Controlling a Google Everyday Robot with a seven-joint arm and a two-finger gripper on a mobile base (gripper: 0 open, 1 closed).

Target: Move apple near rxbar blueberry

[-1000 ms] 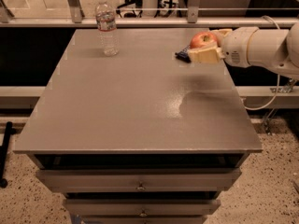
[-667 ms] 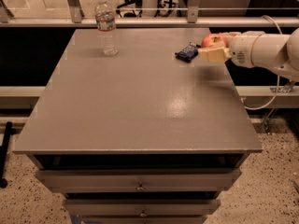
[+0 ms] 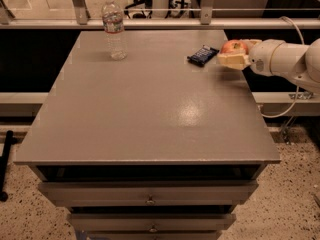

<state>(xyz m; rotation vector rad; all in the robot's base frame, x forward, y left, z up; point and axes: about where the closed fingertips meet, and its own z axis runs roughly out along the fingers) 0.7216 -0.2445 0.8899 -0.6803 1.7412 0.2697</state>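
Note:
The red apple (image 3: 234,46) with yellowish patches is at the table's right edge, far side, held in my gripper (image 3: 233,58). The gripper is shut on the apple and comes in from the right on a white arm (image 3: 280,59). The rxbar blueberry (image 3: 203,55), a small dark navy bar, lies flat on the table just left of the apple, with a narrow gap between them.
A clear plastic water bottle (image 3: 114,28) stands upright at the far left of the grey table (image 3: 150,114). A railing (image 3: 160,23) runs behind the table. Drawers (image 3: 150,196) sit below the front edge. A cable hangs at the right.
The gripper with the apple has moved to the right, from over the bar to the table's right edge. The bar now shows fully. The bottle has not moved.

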